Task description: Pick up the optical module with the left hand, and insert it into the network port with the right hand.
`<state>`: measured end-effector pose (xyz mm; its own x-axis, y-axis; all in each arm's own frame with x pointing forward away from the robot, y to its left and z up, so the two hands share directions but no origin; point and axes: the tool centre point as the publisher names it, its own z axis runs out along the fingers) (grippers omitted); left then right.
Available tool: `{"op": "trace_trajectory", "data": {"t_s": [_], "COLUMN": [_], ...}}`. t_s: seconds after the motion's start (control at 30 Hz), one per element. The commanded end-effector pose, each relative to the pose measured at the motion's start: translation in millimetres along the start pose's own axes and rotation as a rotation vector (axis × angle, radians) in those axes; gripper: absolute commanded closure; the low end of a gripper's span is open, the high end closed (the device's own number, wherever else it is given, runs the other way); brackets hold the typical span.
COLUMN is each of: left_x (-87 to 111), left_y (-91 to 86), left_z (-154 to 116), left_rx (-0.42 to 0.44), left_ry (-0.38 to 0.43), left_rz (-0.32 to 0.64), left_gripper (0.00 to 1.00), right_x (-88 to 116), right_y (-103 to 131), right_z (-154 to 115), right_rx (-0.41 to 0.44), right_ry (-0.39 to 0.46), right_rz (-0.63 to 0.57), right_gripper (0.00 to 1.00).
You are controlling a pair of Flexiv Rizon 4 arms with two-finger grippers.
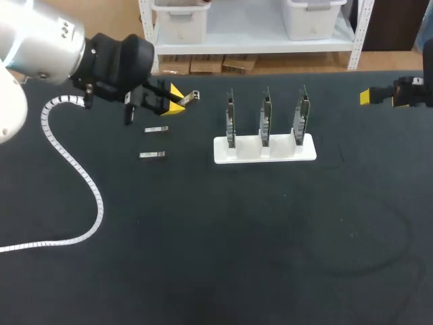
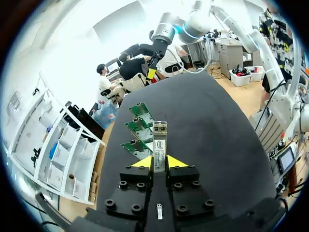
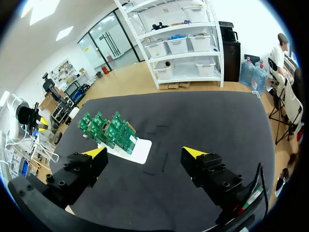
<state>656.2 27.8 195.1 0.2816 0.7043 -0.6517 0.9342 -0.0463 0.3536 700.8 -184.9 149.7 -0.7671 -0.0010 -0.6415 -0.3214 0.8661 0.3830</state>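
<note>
My left gripper (image 1: pixel 177 99) hangs above the table's back left, shut on a silver optical module (image 1: pixel 189 97) that sticks out toward the boards. In the left wrist view the module (image 2: pixel 159 142) stands clamped between the yellow tips of that gripper (image 2: pixel 159 162), pointing at the green network cards (image 2: pixel 138 126). Three upright cards (image 1: pixel 265 116) sit in a white holder (image 1: pixel 265 150) at mid table. My right gripper (image 1: pixel 369 96) is at the far right edge, open and empty; its wrist view shows the gripper (image 3: pixel 147 153) wide apart, with the cards (image 3: pixel 107 129) ahead of it.
Two more silver modules lie on the black mat left of the holder, one (image 1: pixel 155 129) behind the other (image 1: pixel 152 156). A white corrugated cable (image 1: pixel 67 162) from my left arm curls over the mat at the left.
</note>
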Motion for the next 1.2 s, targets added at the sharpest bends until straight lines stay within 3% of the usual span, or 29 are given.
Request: {"op": "trace_trajectory", "data": {"t_s": [0.03, 0.7, 0.8, 0.97, 1.2], "left_x": [0.2, 0.2, -3.6, -22.2, -52.2], "left_y": [2.4, 2.4, -4.1, 16.3, 51.7], "left_z": [-1.3, -1.3, 7.1, 12.3, 29.7], "left_rx": [0.007, 0.007, -0.016, -0.173, -0.137], "left_ry": [0.002, 0.002, -0.067, -0.249, -0.398], "left_rz": [0.001, 0.001, 0.014, 0.096, 0.187], "left_gripper": [1.0, 1.0, 1.0, 1.0, 1.0], "right_x": [0.3, 0.3, 0.3, 0.3, 0.3], "right_y": [0.8, 0.8, 0.8, 0.8, 0.8], "right_z": [-0.9, -0.9, -0.9, -0.9, -0.9], "right_rx": [0.003, 0.003, 0.003, 0.003, 0.003], "right_ry": [0.0, 0.0, 0.0, 0.0, 0.0], "right_rz": [0.001, 0.001, 0.001, 0.001, 0.001], "right_gripper": [0.0, 0.0, 0.0, 0.0, 0.0]}}
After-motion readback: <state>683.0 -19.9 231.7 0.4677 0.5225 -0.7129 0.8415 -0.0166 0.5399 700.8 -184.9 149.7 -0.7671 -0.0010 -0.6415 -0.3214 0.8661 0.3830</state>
